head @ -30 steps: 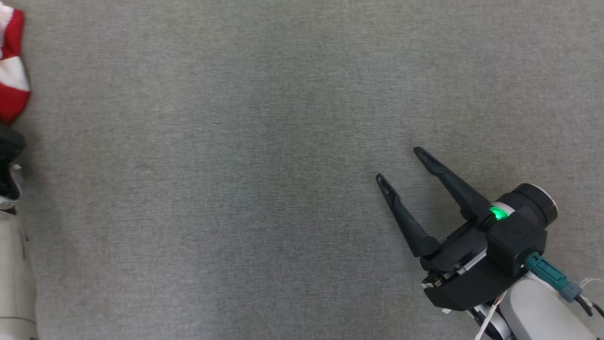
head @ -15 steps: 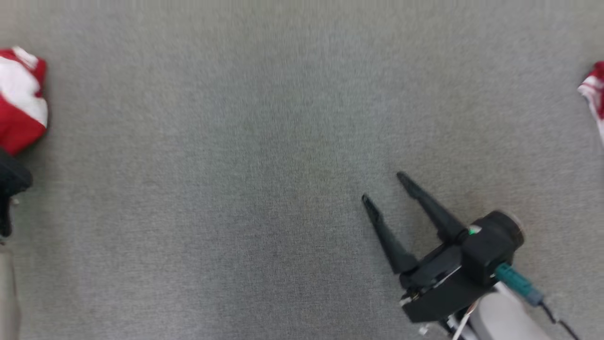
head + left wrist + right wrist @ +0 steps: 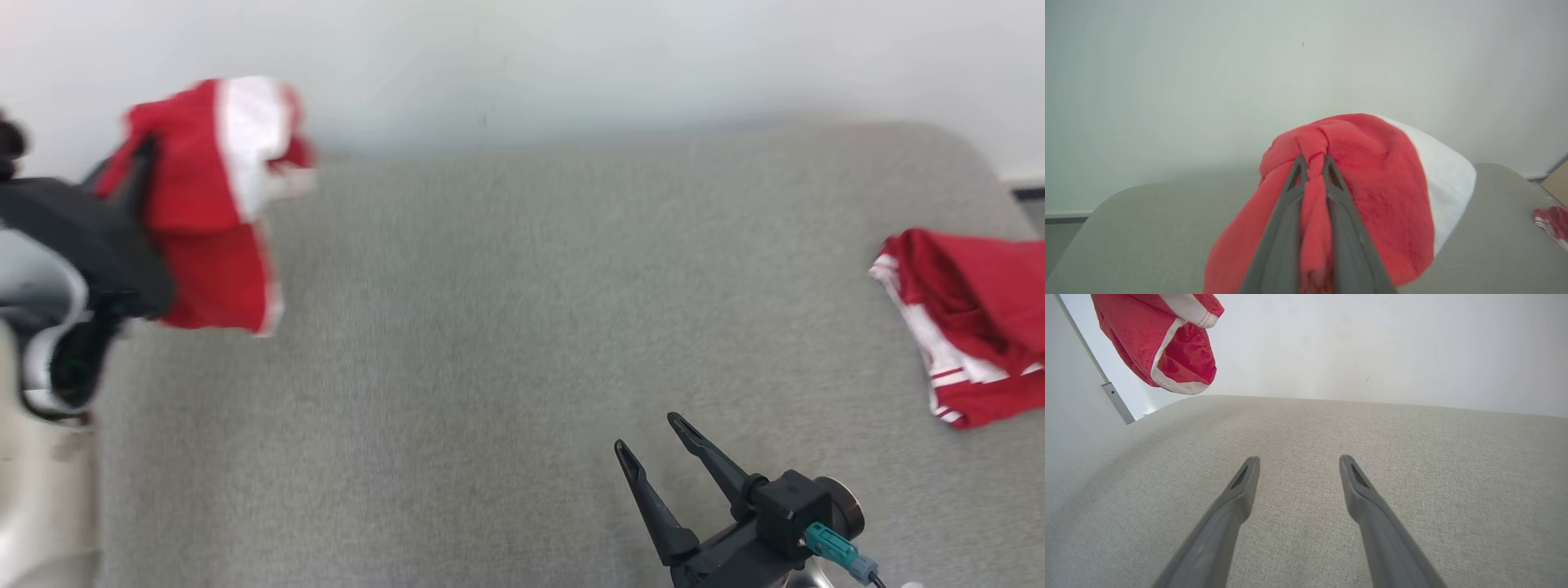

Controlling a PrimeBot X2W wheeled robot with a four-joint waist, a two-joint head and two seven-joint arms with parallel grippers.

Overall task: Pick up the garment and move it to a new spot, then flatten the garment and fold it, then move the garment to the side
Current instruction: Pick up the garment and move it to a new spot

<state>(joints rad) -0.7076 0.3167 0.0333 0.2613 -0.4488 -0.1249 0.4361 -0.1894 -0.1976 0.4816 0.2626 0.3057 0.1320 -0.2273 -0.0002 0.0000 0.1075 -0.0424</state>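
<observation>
Left wrist view gives the closest look at the grip. The left gripper point(image 3: 1313, 163) has its jaws clamped together on a bunched, twisted fold of the red and white garment point(image 3: 1372, 183). The cloth hangs down behind and to both sides of the fingers, with a white panel on its right side.

Head view puts that gripper at the far left, blurred. The garment hangs from it above the far left corner of the grey fabric-covered worktop point(image 3: 490, 327), in front of the pale wall point(image 3: 571, 65).

Right wrist view makes plainer how the garment hangs. Its lower edge, a rounded hem with white trim, is clear of the worktop and does not touch it. A thin metal strip point(image 3: 1114, 400) runs up the wall just beside it.

Farther right, low in the head view, the right gripper point(image 3: 649, 431) is over the worktop with its jaws wide apart and holding nothing.

At the far right a second garment point(image 3: 971, 327), also red with white stripes, lies crumpled on the worktop by its right edge, well apart from both grippers. The left wrist view catches a corner of it.
</observation>
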